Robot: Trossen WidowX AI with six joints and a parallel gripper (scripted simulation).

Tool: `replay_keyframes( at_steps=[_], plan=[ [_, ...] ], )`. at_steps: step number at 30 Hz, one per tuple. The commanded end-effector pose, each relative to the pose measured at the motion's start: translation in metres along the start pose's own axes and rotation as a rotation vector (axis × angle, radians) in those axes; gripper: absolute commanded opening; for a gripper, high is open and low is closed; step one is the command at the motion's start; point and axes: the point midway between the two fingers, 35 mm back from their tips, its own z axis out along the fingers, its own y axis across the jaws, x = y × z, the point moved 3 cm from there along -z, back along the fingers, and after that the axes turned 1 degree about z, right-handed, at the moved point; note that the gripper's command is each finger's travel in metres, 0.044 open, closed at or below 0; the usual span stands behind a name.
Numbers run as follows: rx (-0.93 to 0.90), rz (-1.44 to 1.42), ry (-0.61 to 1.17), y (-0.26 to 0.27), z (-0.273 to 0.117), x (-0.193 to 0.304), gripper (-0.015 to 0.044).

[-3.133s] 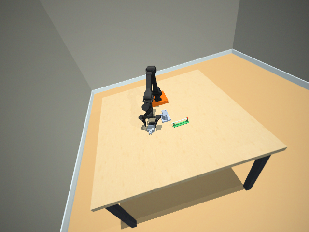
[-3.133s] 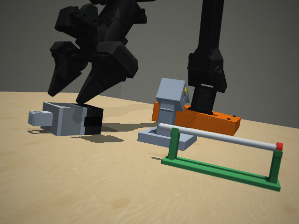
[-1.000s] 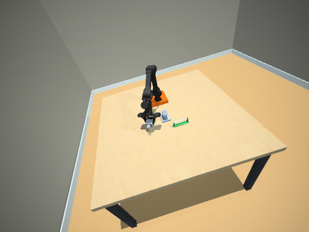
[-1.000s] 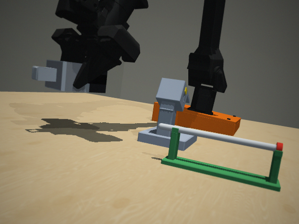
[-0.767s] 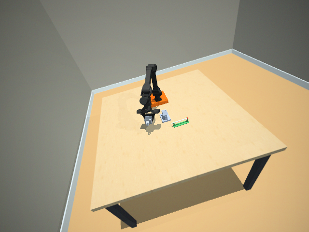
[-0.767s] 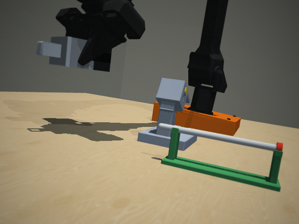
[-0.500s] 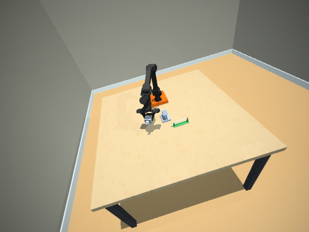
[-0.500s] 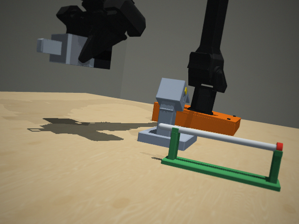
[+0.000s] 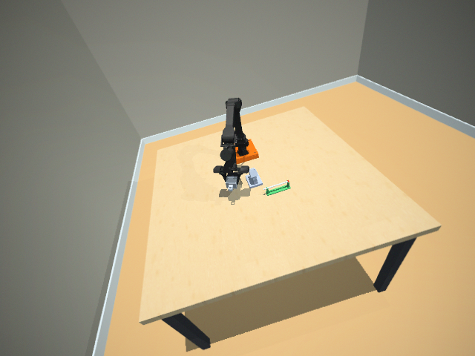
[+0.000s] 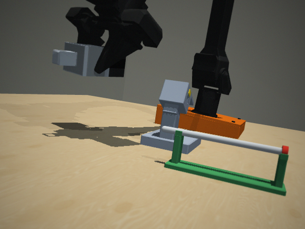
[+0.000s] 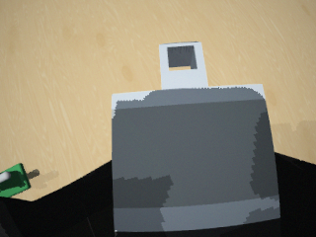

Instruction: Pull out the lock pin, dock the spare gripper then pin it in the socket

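Observation:
My gripper (image 9: pixel 231 179) (image 10: pixel 91 64) is shut on the grey spare gripper (image 9: pixel 231 185) (image 10: pixel 79 55) (image 11: pixel 197 143), a box-like block held well above the table. Its spigot (image 9: pixel 230 187) (image 10: pixel 67 58) (image 11: pixel 184 79) points away from the fingers and has a square hole. One finger is mostly hidden behind the block in the exterior view. The grey mount's socket (image 9: pixel 253 172) (image 10: pixel 174 91) is tilted on its post, right of my gripper and apart from it, with a yellow patch on its side. A white pin (image 9: pixel 277 185) (image 10: pixel 228 141) (image 11: pixel 4 177) with a red end lies across a green rack (image 9: pixel 279 190) (image 10: pixel 221 175) (image 11: pixel 19 186).
The mount's grey base (image 10: pixel 157 143) stands on the wooden table (image 9: pixel 291 237) (image 10: pixel 86 192) (image 11: pixel 64 64), between my raised gripper and the rack. The orange arm base (image 9: pixel 249 156) (image 10: pixel 207 125) is behind the mount. My gripper's shadow lies left of the mount.

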Motion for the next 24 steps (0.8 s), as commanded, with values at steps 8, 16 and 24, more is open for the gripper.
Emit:
replay_keyframes(
  at_steps=[8, 16, 24],
  plan=[
    [0.081, -0.159, 0.077, 0.021, -0.008, 0.02, 0.0],
    [0.148, -0.309, 0.138, 0.037, -0.015, 0.035, 0.0],
    [0.212, -0.465, 0.198, 0.048, -0.024, 0.051, 0.0]
  ],
)
